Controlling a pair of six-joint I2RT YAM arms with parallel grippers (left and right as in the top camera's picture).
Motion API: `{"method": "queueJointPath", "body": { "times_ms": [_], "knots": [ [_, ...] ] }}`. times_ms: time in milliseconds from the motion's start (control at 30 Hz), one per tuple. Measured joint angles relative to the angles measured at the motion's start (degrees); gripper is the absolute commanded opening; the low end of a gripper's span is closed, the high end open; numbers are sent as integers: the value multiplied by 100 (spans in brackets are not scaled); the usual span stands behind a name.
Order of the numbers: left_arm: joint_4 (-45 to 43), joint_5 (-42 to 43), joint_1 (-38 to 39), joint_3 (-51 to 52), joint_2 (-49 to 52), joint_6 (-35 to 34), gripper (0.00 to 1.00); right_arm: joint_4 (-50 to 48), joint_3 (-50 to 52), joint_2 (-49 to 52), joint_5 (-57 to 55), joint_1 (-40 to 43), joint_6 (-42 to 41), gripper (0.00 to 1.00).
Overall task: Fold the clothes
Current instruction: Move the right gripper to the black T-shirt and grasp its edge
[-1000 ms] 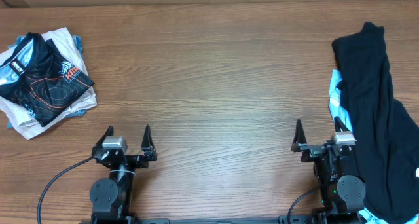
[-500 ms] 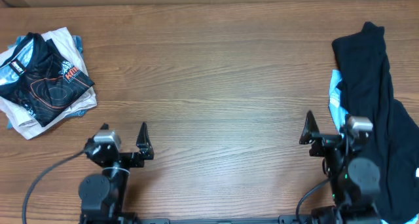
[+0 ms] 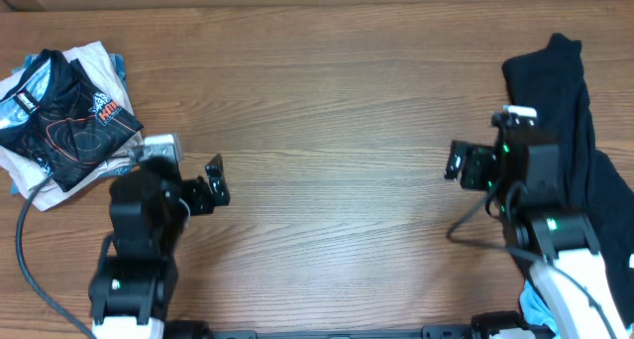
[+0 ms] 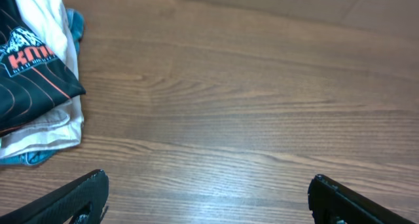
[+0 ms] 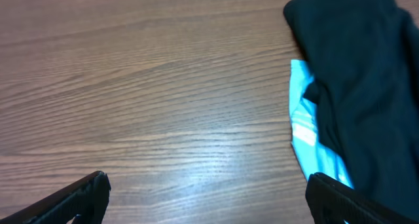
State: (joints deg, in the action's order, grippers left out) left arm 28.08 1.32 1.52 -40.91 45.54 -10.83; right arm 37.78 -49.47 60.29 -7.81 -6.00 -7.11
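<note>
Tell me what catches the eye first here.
A crumpled black shirt sprawls along the right edge of the table, with a light blue tee peeking from under it. At far left sits a stack of clothes topped by a black printed jersey. The left gripper and right gripper hang open and empty over the wood between.

On the worktop [image 3: 327,101], a stack of shirts [image 3: 59,121] lies at the far left, the left arm's fingers [image 4: 72,201] just right of it; at the right edge a large T-shirt [image 3: 570,101] lies over another tee [image 5: 311,139], the right arm's fingers [image 5: 340,198] beside them.
</note>
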Motion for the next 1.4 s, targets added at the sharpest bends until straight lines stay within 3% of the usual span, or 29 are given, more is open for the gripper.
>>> {"method": "queueJointPath", "body": {
  "times_ms": [267,400,567,767,867,1067,1400],
  "knots": [
    [70,358,0,-232,507,-2,100,116,-79,765,28,52,-72,100],
    [68,439,0,-234,511,-2,100,160,-79,772,-262,487,-376,100],
    [68,472,2,-234,511,-2,100,1145,-98,822,-503,1519,-1220,100],
    [-26,474,2,-234,511,-2,100,1746,2,1158,-522,2111,-2319,100],
    [-68,474,0,-236,511,-2,100,1659,254,1340,-520,2170,-2658,99],
    [-63,494,2,-238,511,-2,100,992,973,1596,-568,2173,-3191,86],
    [-61,516,2,-238,511,-2,100,245,1764,1624,-778,2173,-3451,77]
  ]
}}
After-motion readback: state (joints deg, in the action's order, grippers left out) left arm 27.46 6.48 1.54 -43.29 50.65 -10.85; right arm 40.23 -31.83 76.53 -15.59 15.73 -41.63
